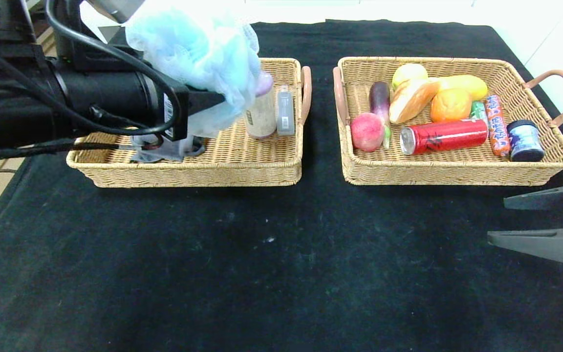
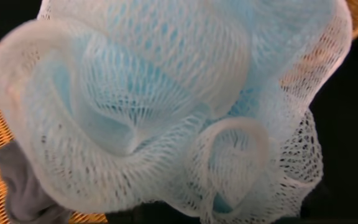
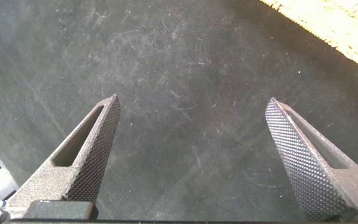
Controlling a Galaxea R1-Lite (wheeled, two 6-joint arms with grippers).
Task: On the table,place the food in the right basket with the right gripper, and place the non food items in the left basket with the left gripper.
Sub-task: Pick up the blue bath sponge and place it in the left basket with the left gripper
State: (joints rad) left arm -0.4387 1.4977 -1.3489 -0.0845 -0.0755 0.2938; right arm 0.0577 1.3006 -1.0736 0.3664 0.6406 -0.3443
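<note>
1. Head view: your left gripper [image 1: 213, 100] is clamped on the blue bath pouf [image 1: 198, 54], hanging right over the left basket [image 1: 242, 164]. So lower it and let go.
2. Left wrist view: pouf mesh fills it, wicker basket underneath.
3. Right wrist view: right gripper [image 3: 191, 155] parked, jaws wide apart over the black cloth [image 3: 185, 74].

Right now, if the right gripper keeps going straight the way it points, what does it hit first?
Probably nothing soon. The right gripper, open, points left across the bare black tablecloth in front of the right basket. Its wrist view shows only cloth between the fingers, the basket off to one side. Height above the cloth is unclear.
</note>
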